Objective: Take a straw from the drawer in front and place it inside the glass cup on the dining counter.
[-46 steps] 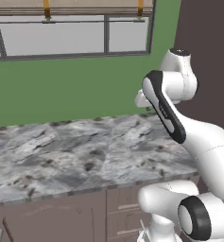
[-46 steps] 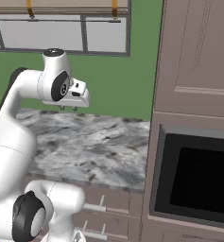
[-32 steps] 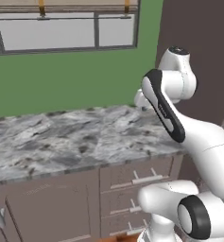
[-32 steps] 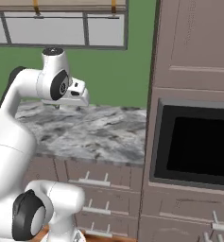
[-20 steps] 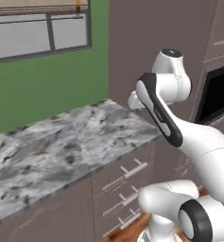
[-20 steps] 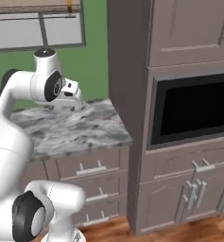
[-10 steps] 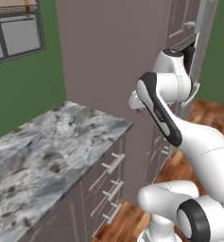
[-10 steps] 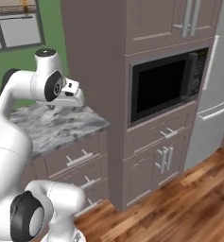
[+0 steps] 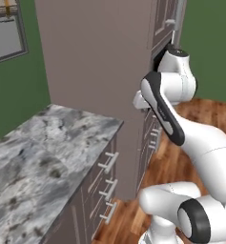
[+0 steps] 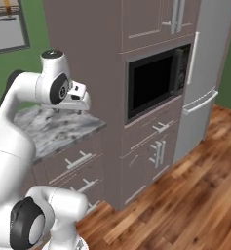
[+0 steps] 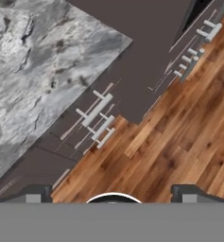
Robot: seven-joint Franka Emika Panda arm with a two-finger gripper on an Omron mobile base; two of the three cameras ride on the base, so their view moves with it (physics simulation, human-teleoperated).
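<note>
My gripper point(image 11: 111, 196) is open, its two dark fingertips point(image 11: 34, 193) far apart with nothing between them. It hangs high in front of a marbled cabinet top point(image 9: 47, 152) and looks down at wood floor. The hand point(image 10: 79, 100) is held well above the arm's shoulder. Under that top is a stack of shut taupe drawers with silver bar handles, the top drawer point(image 10: 78, 158) among them, point(image 9: 107, 164) point(image 11: 97, 108). I cannot tell which one is the task's drawer. The straw, the glass cup and the dining counter are out of view.
A tall taupe cabinet column point(image 10: 151, 93) with a black built-in microwave point(image 10: 156, 80) stands right of the counter. A grey fridge point(image 10: 204, 73) follows it. Brown wood floor point(image 10: 185, 195) opens to the right. A green wall with a window point(image 9: 7, 38) is at the left.
The whole picture has swung: the base has turned right, so the counter slid left while the cabinet column, microwave, fridge and floor came into view. The arm keeps its pose, gripper open.
</note>
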